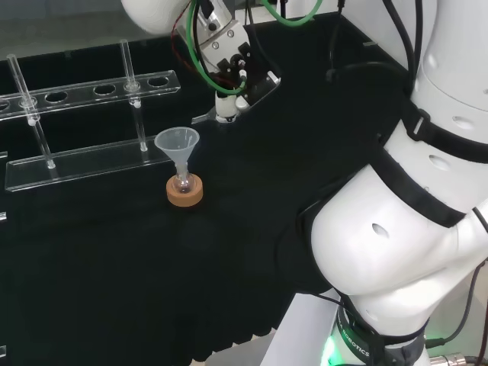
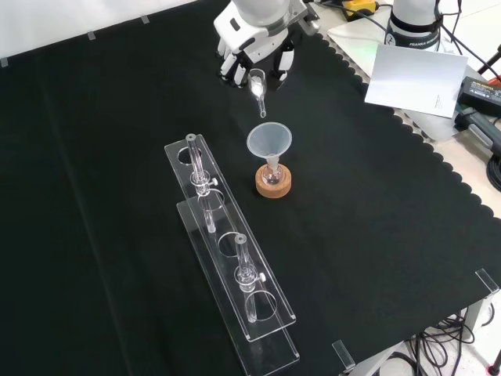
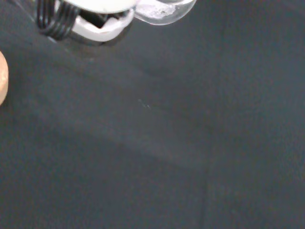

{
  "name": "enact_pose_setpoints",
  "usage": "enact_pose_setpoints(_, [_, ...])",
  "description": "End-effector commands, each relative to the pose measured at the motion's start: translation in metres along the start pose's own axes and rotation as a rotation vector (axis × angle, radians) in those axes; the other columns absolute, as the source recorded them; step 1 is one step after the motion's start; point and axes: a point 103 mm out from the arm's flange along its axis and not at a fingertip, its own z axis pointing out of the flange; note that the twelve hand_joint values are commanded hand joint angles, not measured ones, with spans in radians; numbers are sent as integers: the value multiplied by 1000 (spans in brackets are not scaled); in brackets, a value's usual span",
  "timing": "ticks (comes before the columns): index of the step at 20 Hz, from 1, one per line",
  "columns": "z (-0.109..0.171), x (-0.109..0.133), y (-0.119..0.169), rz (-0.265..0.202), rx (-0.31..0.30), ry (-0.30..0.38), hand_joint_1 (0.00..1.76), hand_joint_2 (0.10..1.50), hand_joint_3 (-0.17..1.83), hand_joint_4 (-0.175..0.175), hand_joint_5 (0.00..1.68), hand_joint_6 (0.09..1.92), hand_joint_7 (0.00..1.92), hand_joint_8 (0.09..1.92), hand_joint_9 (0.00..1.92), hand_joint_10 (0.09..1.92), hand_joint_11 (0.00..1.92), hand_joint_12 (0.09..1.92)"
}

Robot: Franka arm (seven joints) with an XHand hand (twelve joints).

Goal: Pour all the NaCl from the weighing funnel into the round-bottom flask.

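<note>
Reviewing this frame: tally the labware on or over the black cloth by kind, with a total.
Weighing funnel, held in the hand: 1
Plastic funnel: 1
Round-bottom flask: 1
Cork ring stand: 1
Clear rack: 1
Glass tubes standing in the rack: 2
Total: 7

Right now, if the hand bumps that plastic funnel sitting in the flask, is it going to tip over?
Probably, yes. The funnel has a wide cone on a thin stem standing in the small flask, so it looks top-heavy. It seems thin, clear plastic, likely light and easily knocked. The cork ring should steady the flask itself somewhat.
</note>
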Motion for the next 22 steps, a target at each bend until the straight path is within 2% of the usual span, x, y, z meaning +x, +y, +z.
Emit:
enact_pose_setpoints(1, [5, -3, -9, -11, -5, -22, 1126, 706, 526, 175, 1328, 520, 707, 629, 1116, 210, 989, 913])
enact_pose_setpoints(22, [-9, 18, 1, -3, 37, -85, 1126, 706, 524, 175, 1328, 520, 694, 630, 1113, 203, 981, 917])
